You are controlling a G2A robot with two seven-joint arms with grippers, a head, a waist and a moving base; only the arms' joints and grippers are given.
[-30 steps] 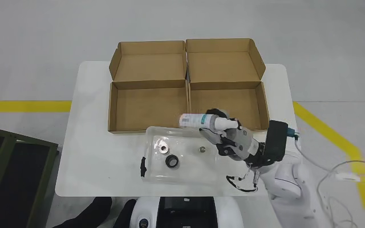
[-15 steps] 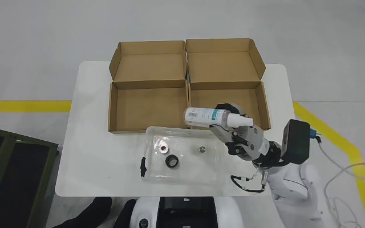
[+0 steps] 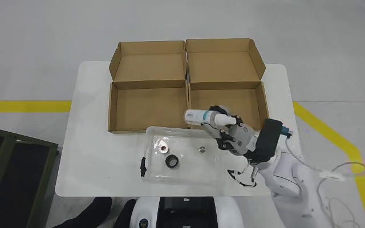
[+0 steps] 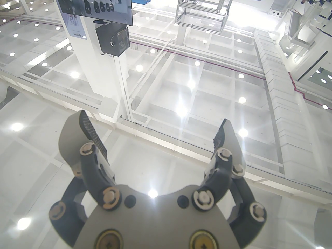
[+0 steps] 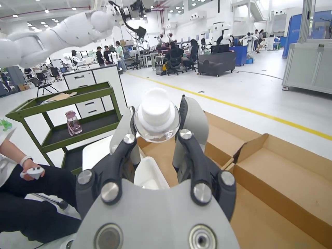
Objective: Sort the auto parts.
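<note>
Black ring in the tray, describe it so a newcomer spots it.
On the white table, a clear tray sits in front of two cardboard boxes. The black ring lies inside it, dark, unlike the silvery ring and small metal piece nearby.

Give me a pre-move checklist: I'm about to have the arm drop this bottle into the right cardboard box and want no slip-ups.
1. Right gripper shut on the bottle: ok.
2. Bottle's cap on: ok.
3. Bottle fully over the right box: cannot tell; from above it lies along that box's near edge.
4. Box flaps open: ok.
5. Left gripper open, pointed upward, away from the boxes: ok.
</note>
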